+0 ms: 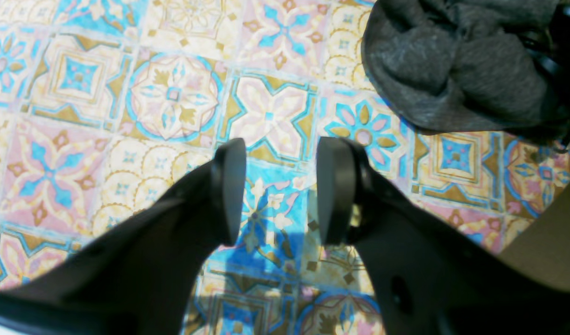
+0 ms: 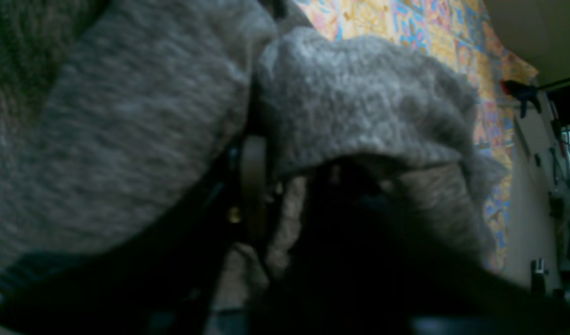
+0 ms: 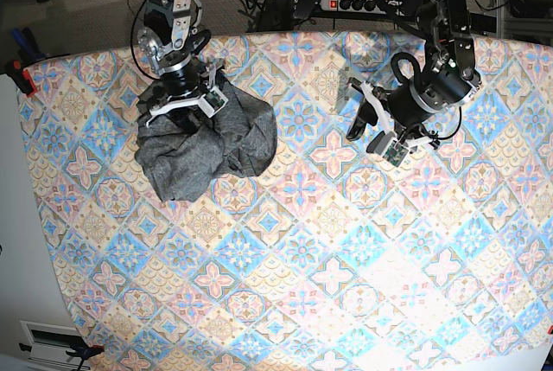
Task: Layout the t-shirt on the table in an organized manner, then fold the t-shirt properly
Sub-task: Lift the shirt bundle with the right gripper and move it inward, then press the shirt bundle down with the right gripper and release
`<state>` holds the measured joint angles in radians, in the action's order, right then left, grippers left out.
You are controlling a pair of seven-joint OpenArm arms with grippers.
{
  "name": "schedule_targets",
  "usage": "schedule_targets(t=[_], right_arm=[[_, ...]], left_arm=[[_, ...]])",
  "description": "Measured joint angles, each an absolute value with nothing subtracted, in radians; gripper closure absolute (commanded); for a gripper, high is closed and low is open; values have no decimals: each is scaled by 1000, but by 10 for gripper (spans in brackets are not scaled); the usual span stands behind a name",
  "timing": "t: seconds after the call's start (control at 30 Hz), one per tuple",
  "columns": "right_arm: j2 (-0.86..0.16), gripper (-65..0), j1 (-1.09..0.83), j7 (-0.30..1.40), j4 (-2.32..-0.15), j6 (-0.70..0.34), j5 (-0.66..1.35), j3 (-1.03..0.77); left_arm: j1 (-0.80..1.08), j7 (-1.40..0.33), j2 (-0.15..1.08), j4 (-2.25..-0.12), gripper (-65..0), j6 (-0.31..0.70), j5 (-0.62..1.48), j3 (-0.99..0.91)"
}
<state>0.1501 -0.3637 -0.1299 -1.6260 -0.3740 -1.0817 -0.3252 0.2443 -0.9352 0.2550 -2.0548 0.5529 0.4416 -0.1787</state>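
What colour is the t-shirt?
Heathered dark grey t-shirt, plain; best seen in the base view.

looks like a robotics lab: two bench-mounted arms over a tile-patterned table, power strip and cable tangle behind, red clamp on table edge, monitor at side.
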Motion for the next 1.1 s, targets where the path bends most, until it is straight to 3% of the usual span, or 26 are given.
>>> schedule_targets(t=[0.13,0.43,0.63,0.73,0.8,0.83,0.93,1.03,1.1], right_arm=[[150,-212,-397,-109,-1702,-402,-1102,-323],[150,-178,-483,-318,-1843,-405,-1089,-325],[150,-174,-496,-323,-1841,-411,-885,-351],[155,-112,-485,-321,-1848,-402,-792,-410],[153,-17,-485,-315,-1848,-404,-778,-432],[149,0,-481,-311,-1846,-406,-768,-436],[153,0,-397,-294,-1836,-427,-726,-463],[154,0,-246,-290,-1837,-400,-681,-487],[149,0,-233,-289,-1806,-396,-658,-487]], left_arm=[[244,-935,255,-2044,-228,553,444,-179],[241,-935,253,-2037,-228,553,441,-178],[242,-935,252,-2037,-228,553,441,-178],[242,-935,253,-2037,-228,553,441,-178],[242,-935,253,-2036,-226,553,441,-178],[243,-935,252,-2037,-220,553,441,-178],[244,-936,256,-2038,-147,553,440,-178],[244,-936,257,-2050,-8,553,384,-178],[244,-928,258,-2063,0,553,350,-178]])
